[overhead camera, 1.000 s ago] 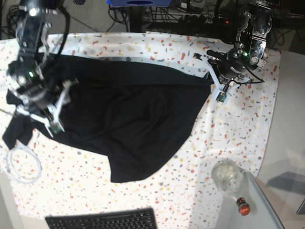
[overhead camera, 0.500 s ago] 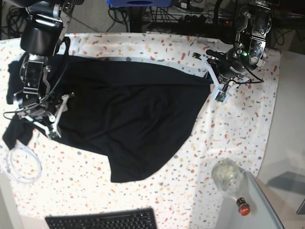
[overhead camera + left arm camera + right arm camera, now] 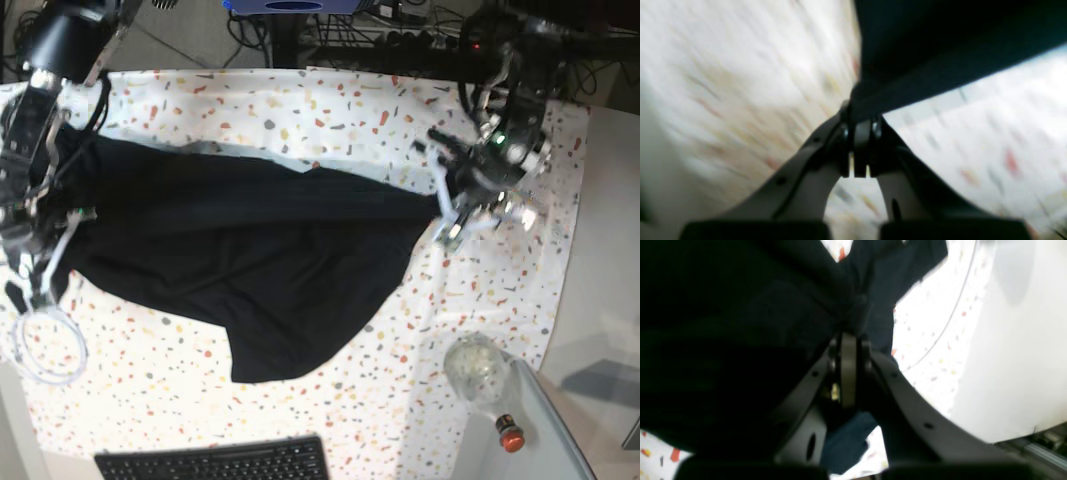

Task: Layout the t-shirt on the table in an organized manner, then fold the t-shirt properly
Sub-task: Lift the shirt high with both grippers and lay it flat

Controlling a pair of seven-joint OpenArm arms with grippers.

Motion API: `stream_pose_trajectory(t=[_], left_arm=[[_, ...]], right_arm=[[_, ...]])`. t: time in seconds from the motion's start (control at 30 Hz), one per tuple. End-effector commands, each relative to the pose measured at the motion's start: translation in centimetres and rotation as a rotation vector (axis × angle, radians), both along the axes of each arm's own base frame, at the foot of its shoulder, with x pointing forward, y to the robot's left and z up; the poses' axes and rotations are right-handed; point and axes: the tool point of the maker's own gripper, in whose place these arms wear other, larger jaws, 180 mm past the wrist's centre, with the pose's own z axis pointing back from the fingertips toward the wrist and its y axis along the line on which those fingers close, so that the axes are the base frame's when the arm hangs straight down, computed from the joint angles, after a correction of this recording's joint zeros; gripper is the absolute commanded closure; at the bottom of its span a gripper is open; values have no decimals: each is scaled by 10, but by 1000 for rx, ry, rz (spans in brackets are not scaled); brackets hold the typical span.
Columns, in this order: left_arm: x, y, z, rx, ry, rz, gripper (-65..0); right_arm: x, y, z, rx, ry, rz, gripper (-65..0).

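Observation:
The black t-shirt (image 3: 260,260) hangs stretched across the table (image 3: 340,110) between my two grippers, with its lower part spread toward the front. In the base view my left gripper (image 3: 443,213) is shut on the shirt's right tip. The left wrist view shows the left gripper (image 3: 860,128) pinching a black fold (image 3: 907,66) between closed fingers. My right gripper (image 3: 42,262) is at the shirt's left edge. In the right wrist view the right gripper (image 3: 848,346) is shut on bunched dark fabric (image 3: 740,340), which hides most of that view.
A white cable coil (image 3: 42,345) lies at the front left, close to my right gripper. A black keyboard (image 3: 215,462) sits at the front edge. A clear glass jar (image 3: 475,368) and a red-capped item (image 3: 510,436) stand front right, by the plain grey side surface (image 3: 600,300).
My right gripper has shut on the shirt's left edge and shifted left. The left gripper has moved toward the front with the shirt's right tip. The shirt's far edge has dropped lower.

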Motion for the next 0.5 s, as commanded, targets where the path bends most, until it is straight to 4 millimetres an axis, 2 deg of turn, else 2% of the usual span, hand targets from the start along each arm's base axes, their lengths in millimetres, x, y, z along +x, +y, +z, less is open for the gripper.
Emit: stream_pose_trajectory(t=[0.0, 0.03, 0.13, 0.23, 0.27, 0.3, 0.4, 0.47], left_arm=[[27, -6, 21, 39, -88, -34, 0], [41, -10, 27, 80, -112, -53, 0], [100, -17, 59, 172, -215, -51, 0], [170, -20, 100, 218, -295, -14, 0], [187, -23, 114, 220, -315, -5, 0], [207, -28, 132, 213, -342, 3, 0], [255, -32, 208, 206, -463, 26, 0], [279, -39, 269, 194, -564, 35, 0]], right_arm=[[34, -7, 24, -27, -75, 19, 0], [52, -11, 31, -30, -87, 30, 0], [109, -17, 54, 6, -151, 62, 0], [169, -26, 98, 62, -262, 81, 0], [185, -27, 116, 77, -302, 87, 0], [201, -32, 141, 85, -353, 90, 0], [231, -44, 224, 67, -513, 98, 0], [243, -48, 287, -4, -601, 128, 0]])
